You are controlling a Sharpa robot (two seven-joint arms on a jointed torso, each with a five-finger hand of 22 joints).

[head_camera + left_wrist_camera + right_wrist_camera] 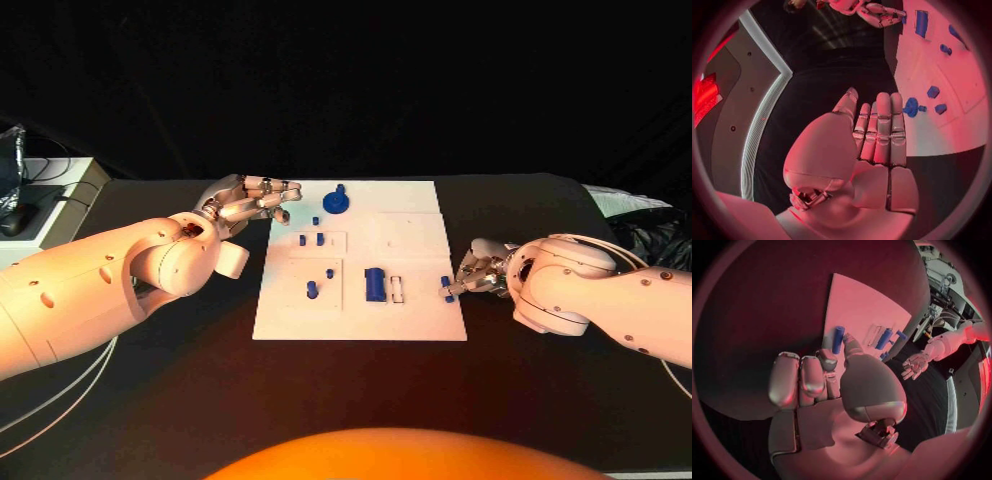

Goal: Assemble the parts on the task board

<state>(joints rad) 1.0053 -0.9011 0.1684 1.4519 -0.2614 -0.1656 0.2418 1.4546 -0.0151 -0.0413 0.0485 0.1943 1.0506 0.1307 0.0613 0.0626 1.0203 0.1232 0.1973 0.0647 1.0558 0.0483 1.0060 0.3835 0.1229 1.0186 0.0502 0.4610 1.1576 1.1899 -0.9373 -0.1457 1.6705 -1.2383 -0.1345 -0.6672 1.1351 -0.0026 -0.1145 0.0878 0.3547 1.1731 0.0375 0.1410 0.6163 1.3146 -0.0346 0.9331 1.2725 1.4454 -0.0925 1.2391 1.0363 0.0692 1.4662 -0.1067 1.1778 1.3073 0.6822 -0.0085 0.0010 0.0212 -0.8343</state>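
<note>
Nearest the robot, on the task board (361,328), a blue block (375,284) standing in the near middle, an empty pale rectangular frame just beside it, and a small blue peg (312,290) upright in the near-left recess. At the board's right edge, right hand (483,272) pinching a short blue cylinder (837,339) between thumb and a fingertip, other fingers curled alongside; cylinder held just over the board's edge, not yet seated. Farther up, 2 small blue pegs (309,240) in a recess. At the far-left corner, left hand (254,200) hovering with fingers straight and pressed together, holding nothing. Beyond, a round blue gear-like part (338,201) near the far edge. Judged partway: several parts seemingly placed, held cylinder still to insert, right-hand recesses apparently bare.
</note>
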